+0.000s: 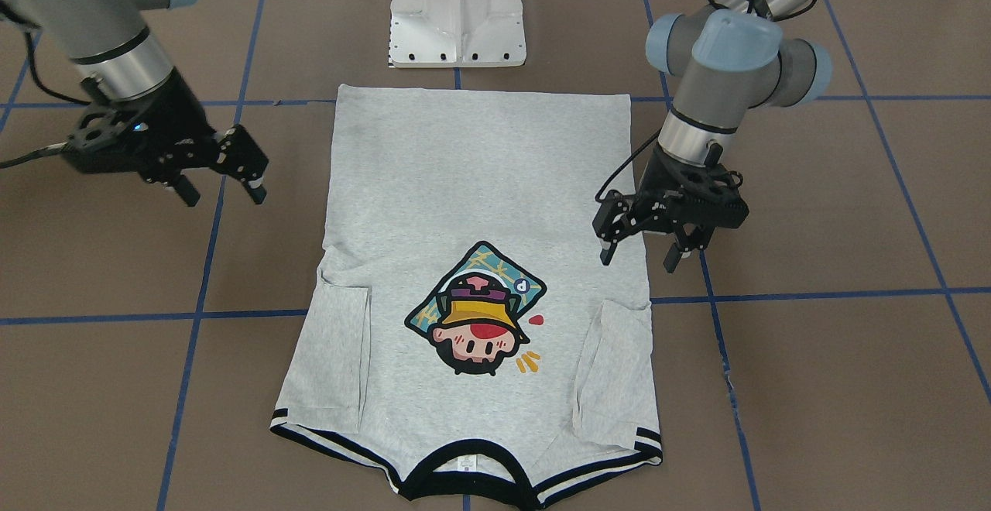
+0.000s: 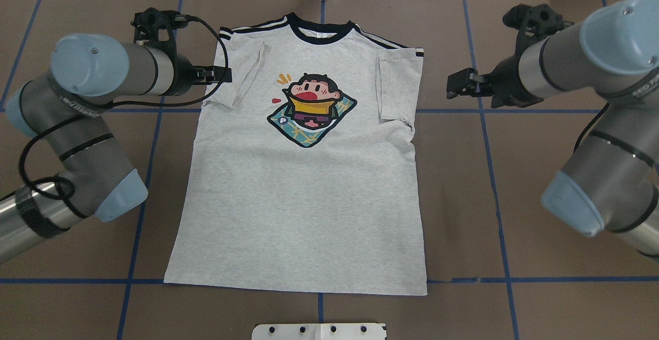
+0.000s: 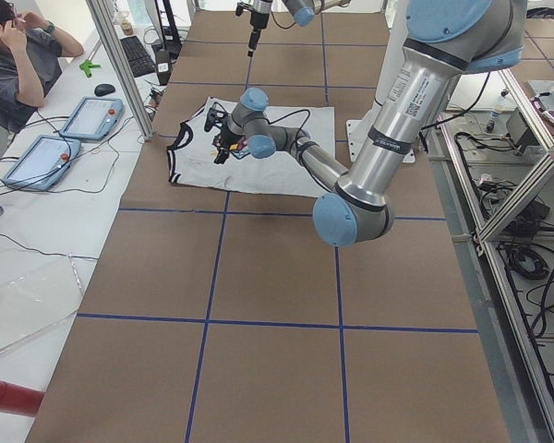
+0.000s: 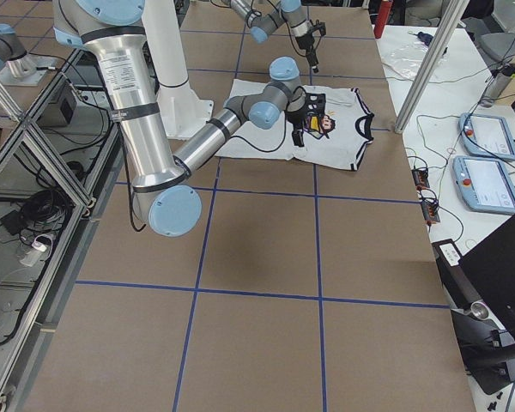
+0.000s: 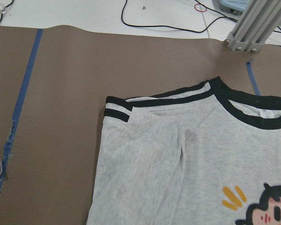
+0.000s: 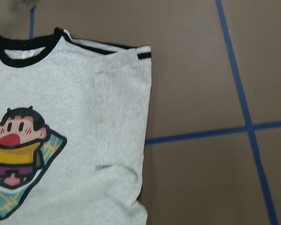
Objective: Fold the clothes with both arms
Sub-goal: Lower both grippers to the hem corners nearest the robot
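The light grey T-shirt [image 1: 480, 186] lies flat and print up on the brown table, its black collar [image 2: 322, 33] on the side far from the robot's base. Both sleeves [image 2: 249, 74] are folded inward onto the body. My left gripper [image 1: 639, 255] hangs open and empty well above the shirt's side edge, near the folded sleeve [image 5: 145, 164]. My right gripper [image 1: 222, 192] is open and empty too, hovering off the opposite side edge, apart from the cloth. Overhead, the left gripper [image 2: 222, 74] and right gripper [image 2: 457, 86] flank the shoulders. The right wrist view shows the striped shoulder [image 6: 143, 51].
The white pedestal base [image 1: 457, 15] stands at the hem end of the shirt. Blue tape lines [image 2: 494, 175] cross the brown table. An aluminium post [image 5: 250, 28] and cables sit beyond the collar end. A person [image 3: 18, 65] sits at a side desk with teach pendants [image 3: 92, 115].
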